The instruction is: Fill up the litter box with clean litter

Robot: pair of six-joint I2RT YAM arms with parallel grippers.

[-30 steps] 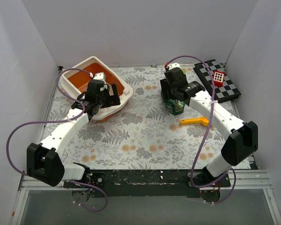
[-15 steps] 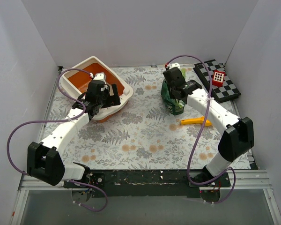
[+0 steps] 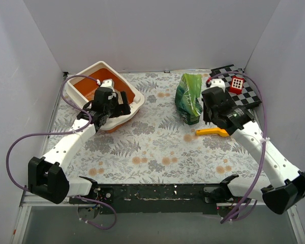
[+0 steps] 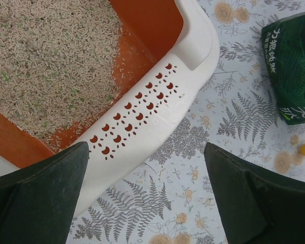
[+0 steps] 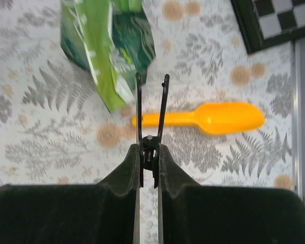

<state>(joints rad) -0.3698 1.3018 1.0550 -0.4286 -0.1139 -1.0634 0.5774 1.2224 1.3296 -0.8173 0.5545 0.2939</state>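
— Where is the litter box [image 3: 108,96]?
— At the desk's [image 3: 152,152] far left, clean litter [image 4: 46,61] covering part of its orange basin.
— And the left claw [image 3: 102,116]?
— Spread wide, above the box's near rim.
— The right claw [image 5: 152,81]?
— Nearly pressed together, holding nothing, over the yellow scoop [image 3: 212,132] beside the green bag [image 3: 188,98]. A checkerboard [image 3: 237,87] lies far right.

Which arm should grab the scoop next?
Right. The right gripper hangs directly over the orange scoop, jaws nearly closed, with the green bag just beyond it. The left gripper is open, across the table at the litter box.
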